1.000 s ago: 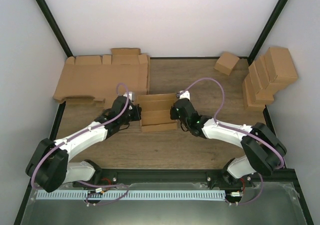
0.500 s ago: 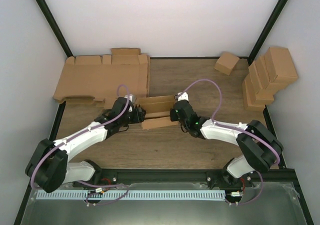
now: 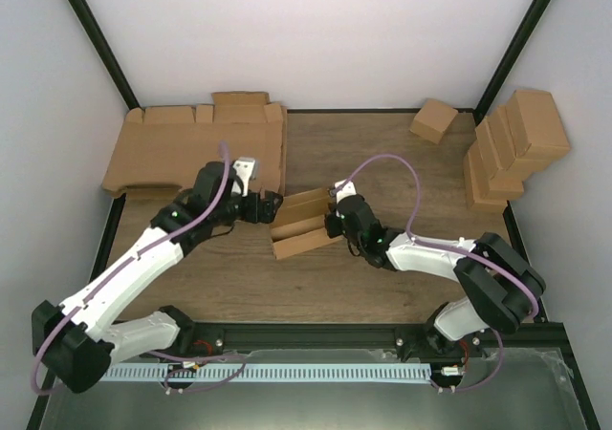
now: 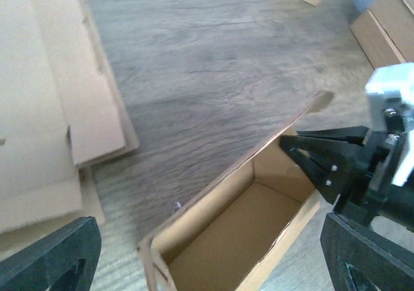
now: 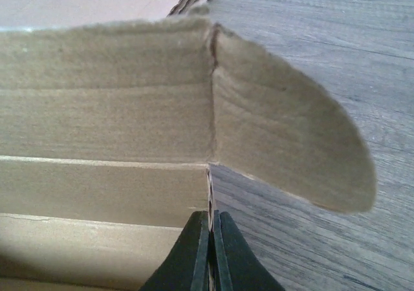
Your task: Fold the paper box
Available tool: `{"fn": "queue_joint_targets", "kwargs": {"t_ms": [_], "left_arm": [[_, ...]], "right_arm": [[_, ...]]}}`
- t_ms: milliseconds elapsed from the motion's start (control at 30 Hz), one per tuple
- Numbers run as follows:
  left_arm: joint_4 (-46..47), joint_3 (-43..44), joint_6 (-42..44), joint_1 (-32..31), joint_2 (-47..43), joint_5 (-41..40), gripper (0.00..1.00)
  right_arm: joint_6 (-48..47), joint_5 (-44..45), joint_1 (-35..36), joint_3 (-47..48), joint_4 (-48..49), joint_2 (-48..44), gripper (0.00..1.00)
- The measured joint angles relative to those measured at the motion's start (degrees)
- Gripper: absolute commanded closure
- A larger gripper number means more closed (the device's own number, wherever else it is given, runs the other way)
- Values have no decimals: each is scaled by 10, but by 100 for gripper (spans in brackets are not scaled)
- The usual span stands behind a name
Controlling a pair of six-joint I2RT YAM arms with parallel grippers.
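The paper box (image 3: 304, 225) lies mid-table as a brown open oblong carton, turned slightly askew. In the left wrist view I look down into its hollow inside (image 4: 242, 229). My left gripper (image 3: 271, 208) hovers just left of the box, open wide, with its fingers (image 4: 55, 258) apart at both bottom corners and nothing between them (image 4: 210, 255). My right gripper (image 3: 333, 222) is shut on the box's right end wall (image 5: 209, 194); its fingertips (image 5: 210, 239) pinch the cardboard edge. A rounded flap (image 5: 291, 152) sticks out to the right of that edge.
Large flat cardboard sheets (image 3: 196, 148) lie at the back left, close behind my left arm. A small cube-like carton (image 3: 433, 120) sits at the back right. A stack of folded cartons (image 3: 512, 143) leans at the right edge.
My left gripper has opened, let go of the box's left end and risen. The box has swung askew, and the right gripper has kept its grip.
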Motion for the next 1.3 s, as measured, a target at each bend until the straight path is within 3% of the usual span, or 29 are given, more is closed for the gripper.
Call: {"fn": "queue_joint_targets", "kwargs": {"t_ms": [233,500,633,733,1033,1233,1300], "left_arm": [[-60,134,150,0,140,97,35],[-85,139,211,0,225,161,58],[-83,139,222,-1,225,176,81],[-84,136,230,-1,225,182,89],[-76,101,240,-16,235,188,93],[-76,81,229,-27,246,182,93],[-74,81,228,-29,246,180,93]], "right_arm": [[-41,-25,0,-10,8,-11,99],[-52,-40,0,-10,10,-11,99],[-57,-50,0,-10,11,-11,99],[-60,-52,0,-10,12,-11,96],[-70,-59,0,-10,-10,-41,81],[-73,-76,0,-10,-41,-98,51],[-71,-79,0,-10,-62,-117,45]]}}
